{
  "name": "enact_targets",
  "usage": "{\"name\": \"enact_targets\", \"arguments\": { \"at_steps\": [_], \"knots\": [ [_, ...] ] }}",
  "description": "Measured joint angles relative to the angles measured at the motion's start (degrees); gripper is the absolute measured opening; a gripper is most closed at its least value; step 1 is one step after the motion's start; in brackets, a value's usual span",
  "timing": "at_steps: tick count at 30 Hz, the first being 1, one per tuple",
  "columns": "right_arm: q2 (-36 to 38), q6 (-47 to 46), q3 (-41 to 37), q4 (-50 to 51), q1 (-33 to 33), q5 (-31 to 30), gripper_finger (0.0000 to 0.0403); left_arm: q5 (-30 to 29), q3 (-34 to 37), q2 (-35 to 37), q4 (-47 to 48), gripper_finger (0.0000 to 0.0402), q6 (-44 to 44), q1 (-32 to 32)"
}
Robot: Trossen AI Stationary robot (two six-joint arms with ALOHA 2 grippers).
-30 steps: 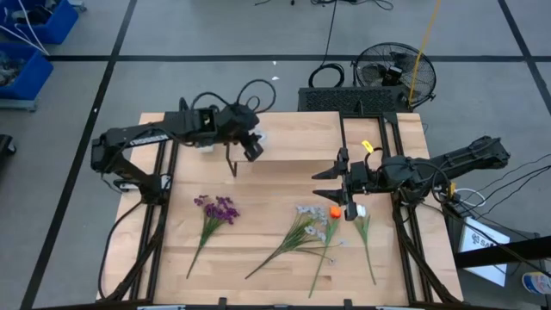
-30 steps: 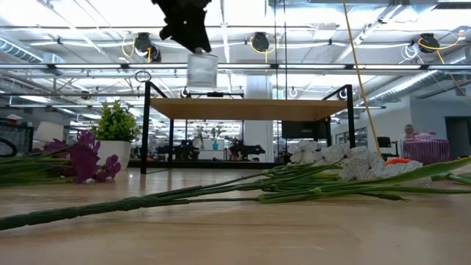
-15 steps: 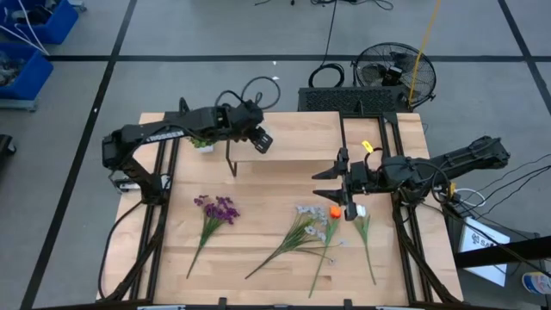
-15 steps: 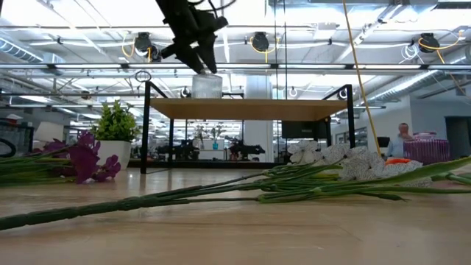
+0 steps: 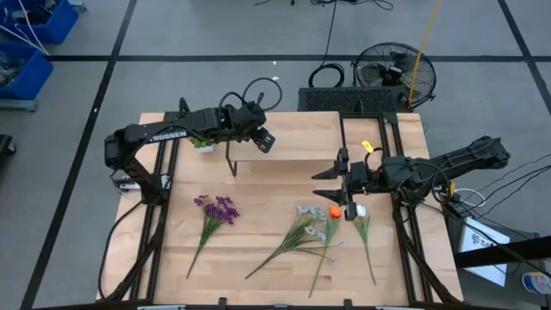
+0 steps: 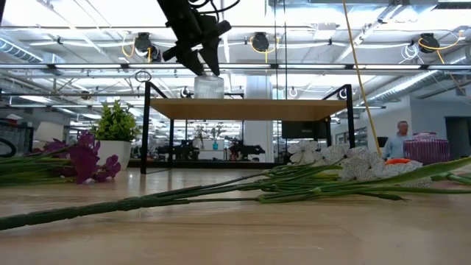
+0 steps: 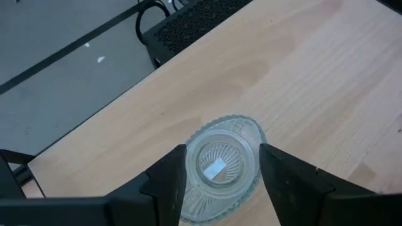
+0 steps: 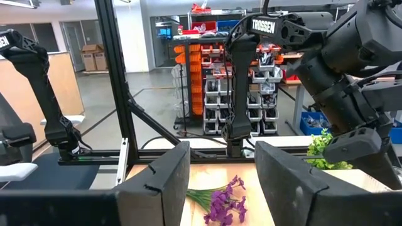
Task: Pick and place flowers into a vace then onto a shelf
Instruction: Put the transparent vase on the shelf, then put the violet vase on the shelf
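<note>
The light-wood plank shelf on black legs [image 6: 249, 108] now carries the clear ribbed glass vase [image 7: 221, 166], lowered since a second ago; it stands empty. Green-stemmed artificial flowers [image 5: 312, 231] lie on the light-wood counter [image 5: 258, 258], unplaced. Left claw [image 7: 220, 169] straddles the vase, fingers spread. Right claw [image 5: 331, 182] waits mid-counter, spread, holding nothing.

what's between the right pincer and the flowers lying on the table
Nothing visible. In the high view the right pincer hangs just above the orange bloom and white spray, with bare tabletop between. The purple bunch lies farther left, also unobstructed. The left pincer is away at the glass vase on the shelf.
</note>
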State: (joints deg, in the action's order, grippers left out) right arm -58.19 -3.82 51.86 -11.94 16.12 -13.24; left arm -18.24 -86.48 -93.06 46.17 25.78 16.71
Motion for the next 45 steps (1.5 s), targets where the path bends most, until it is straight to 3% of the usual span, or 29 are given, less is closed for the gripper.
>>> {"name": "enact_targets", "arguments": {
  "at_steps": [10, 22, 29, 34, 37, 40, 42, 45],
  "knots": [
    [0.0, 0.0, 0.0, 0.0, 0.0, 0.0, 0.0171, 0.4, -2.9, 1.2, 0.7, 0.0210, -1.2, 0.0],
    [1.4, 0.0, 2.6, 3.9, -0.5, 0.0, 0.0171, 1.0, -11.2, 4.0, 0.3, 0.0211, -4.2, 0.0],
    [-0.1, 3.4, 21.5, 34.0, -1.4, -0.1, 0.0171, 1.8, -17.9, 4.0, 0.2, 0.0212, -7.4, -0.1],
    [-2.1, -8.1, 31.4, 67.7, -2.3, -0.2, 0.0171, 1.9, -21.0, 4.0, 0.3, 0.0212, -7.7, -0.9],
    [-2.2, -20.9, 31.2, 85.5, -2.8, 0.0, 0.0171, 3.3, -22.8, 4.0, 0.2, 0.0212, -9.1, -1.6],
    [-2.2, -27.7, 28.6, 99.0, -2.8, 3.5, 0.0171, 3.2, -23.1, 4.0, -0.4, 0.0212, -11.0, -2.5],
    [-2.1, -28.4, 25.7, 102.5, -2.7, 4.6, 0.0171, 3.2, -23.1, 4.0, -0.3, 0.0212, -11.6, -2.8],
    [-1.2, -25.0, 19.7, 99.1, -3.0, 4.7, 0.0175, 3.2, -23.1, 4.0, -0.4, 0.0212, -11.6, -3.1]
  ]
}}
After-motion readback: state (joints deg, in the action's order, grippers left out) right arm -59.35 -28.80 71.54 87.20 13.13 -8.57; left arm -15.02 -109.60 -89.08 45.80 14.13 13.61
